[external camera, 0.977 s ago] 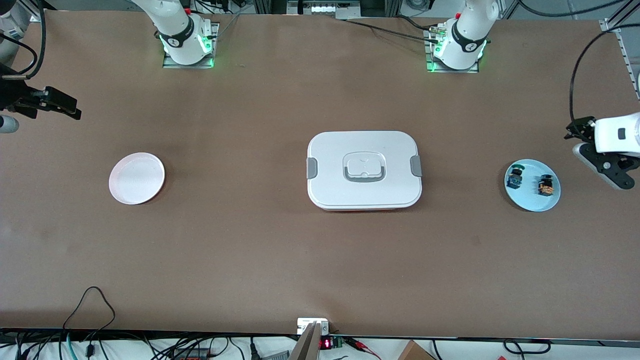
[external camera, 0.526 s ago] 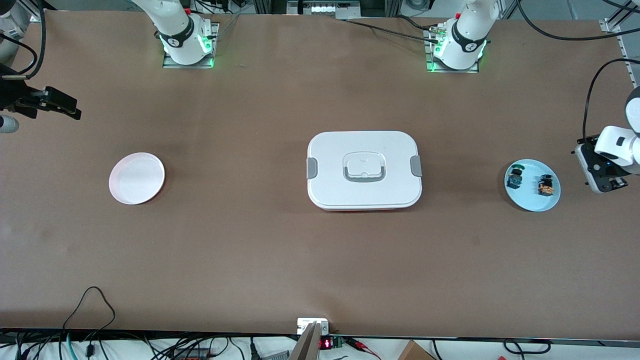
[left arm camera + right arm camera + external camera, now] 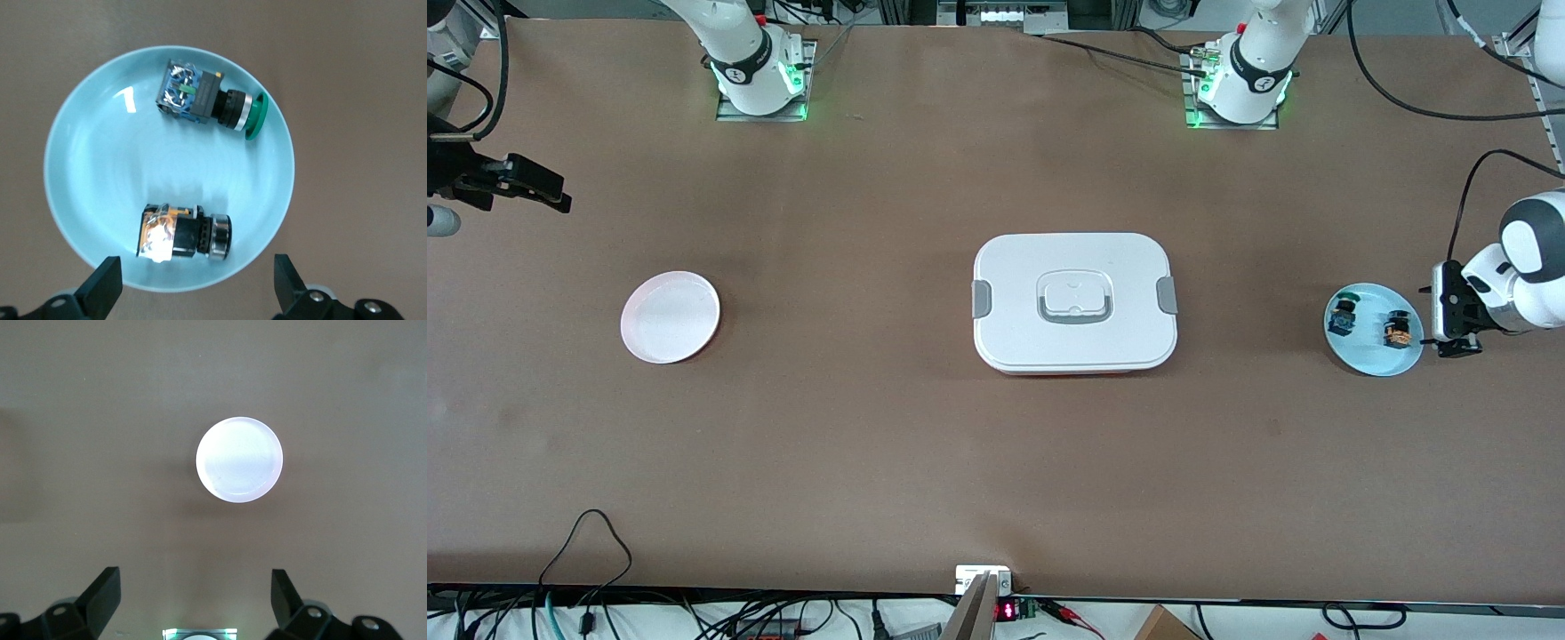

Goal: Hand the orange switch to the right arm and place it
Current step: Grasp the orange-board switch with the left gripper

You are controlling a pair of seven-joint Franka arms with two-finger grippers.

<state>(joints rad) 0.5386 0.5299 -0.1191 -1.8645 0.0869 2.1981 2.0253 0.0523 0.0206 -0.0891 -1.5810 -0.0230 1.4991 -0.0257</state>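
Orange-amber body with a black ringed end: the orange switch (image 3: 185, 232) lies on its side in the blue plate (image 3: 1371, 358), right of frame. Its long axis runs across the gap between the left gripper's (image 3: 193, 287) wide-open, empty fingers; that gripper hangs just off the plate's rim. The right gripper (image 3: 529, 188), also open and empty, waits at the upper left.

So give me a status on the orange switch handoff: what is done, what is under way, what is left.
Done: nothing yet. The orange switch lies on the blue plate beside the green-topped switch.

In hand: the left gripper hangs over the plate's edge, jaws open around nothing.

Left: the grasp, the handoff to the right gripper, which waits open at its end, and the placing, presumably on the white plate.
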